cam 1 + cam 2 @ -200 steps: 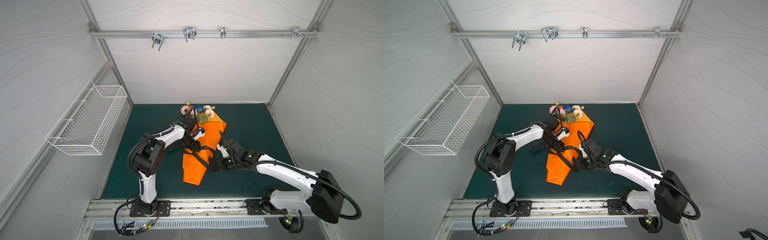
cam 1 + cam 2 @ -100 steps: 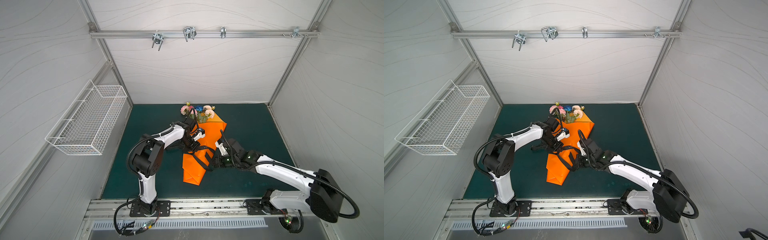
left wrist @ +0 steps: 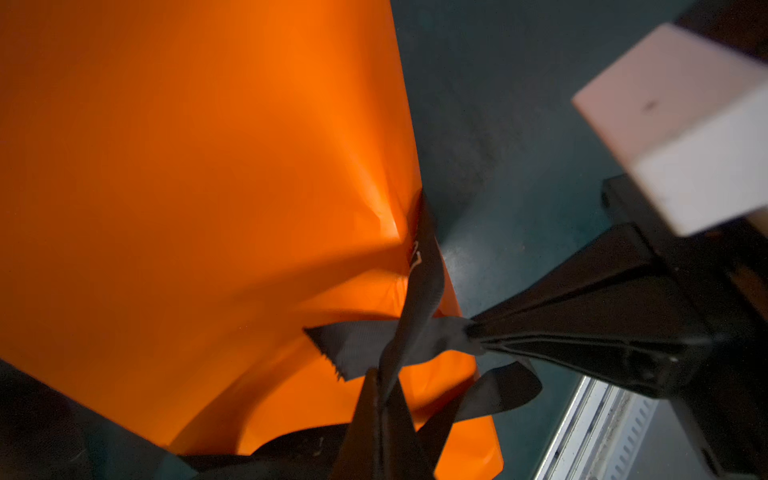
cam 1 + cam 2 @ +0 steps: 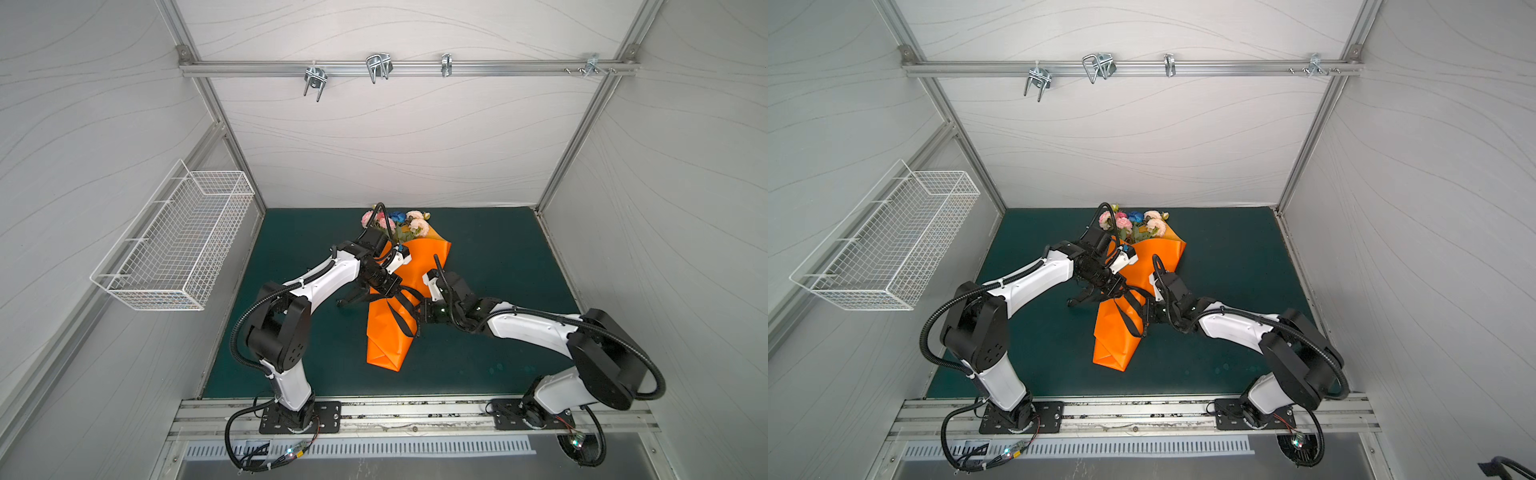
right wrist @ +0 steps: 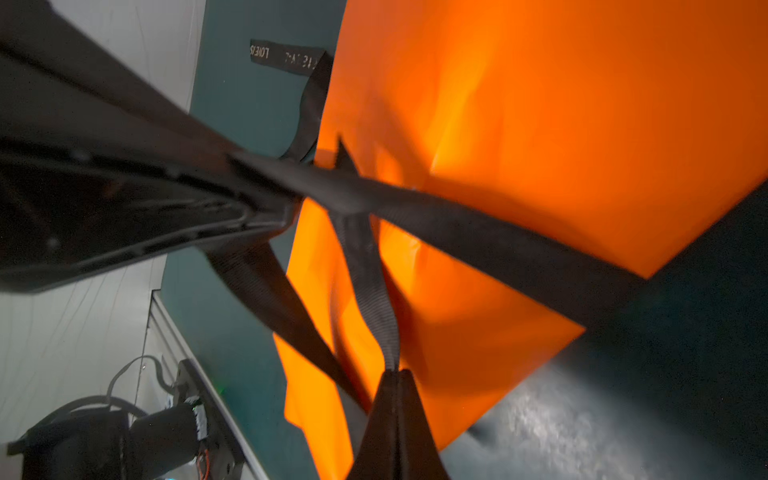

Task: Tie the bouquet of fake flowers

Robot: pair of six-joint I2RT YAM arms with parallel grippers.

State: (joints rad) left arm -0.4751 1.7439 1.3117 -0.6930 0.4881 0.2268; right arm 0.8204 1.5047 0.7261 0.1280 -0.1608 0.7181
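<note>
Left arm (image 4: 328, 278) and right arm (image 4: 532, 330) show white shells, black joints, ribbed conduits; left gripper (image 3: 379, 382), right gripper (image 5: 392, 376) are black.

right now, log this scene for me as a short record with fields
bouquet of fake flowers: lying on the green mat, wrapped in orange paper, blossoms sticking out
black ribbon: strands crossed over the paper
left gripper: shut on one ribbon strand
right gripper: shut on another strand
wire basket: hung on the side wall
</note>
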